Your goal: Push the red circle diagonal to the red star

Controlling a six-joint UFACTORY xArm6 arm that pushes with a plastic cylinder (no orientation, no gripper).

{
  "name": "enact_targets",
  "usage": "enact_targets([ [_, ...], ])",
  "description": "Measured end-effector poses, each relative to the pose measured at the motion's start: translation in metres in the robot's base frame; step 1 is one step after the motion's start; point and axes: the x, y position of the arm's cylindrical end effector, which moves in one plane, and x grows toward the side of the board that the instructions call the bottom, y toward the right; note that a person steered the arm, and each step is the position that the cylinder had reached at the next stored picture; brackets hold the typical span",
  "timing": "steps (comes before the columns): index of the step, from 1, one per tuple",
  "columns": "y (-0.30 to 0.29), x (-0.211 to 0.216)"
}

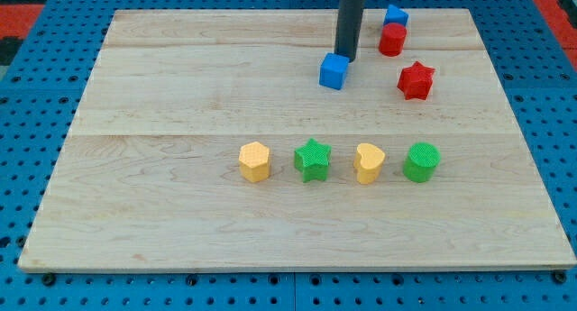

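The red circle (392, 39) stands near the view's top, right of centre, touching a blue block (395, 15) just above it. The red star (416, 80) lies below and slightly right of the red circle, with a small gap between them. My tip (347, 56) is left of the red circle, right at the top edge of a blue cube (334, 71). The rod rises straight up out of the view's top.
A row crosses the board's middle: a yellow hexagon (255, 161), a green star (313, 160), a yellow heart (368, 161) and a green circle (421, 161). The wooden board (180, 221) lies on a blue pegboard.
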Motion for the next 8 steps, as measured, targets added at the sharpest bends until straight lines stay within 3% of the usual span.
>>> enact_targets([
  [3, -0.032, -0.026],
  [5, -0.031, 0.003],
  [7, -0.009, 0.011],
  [8, 0.072, -0.004],
])
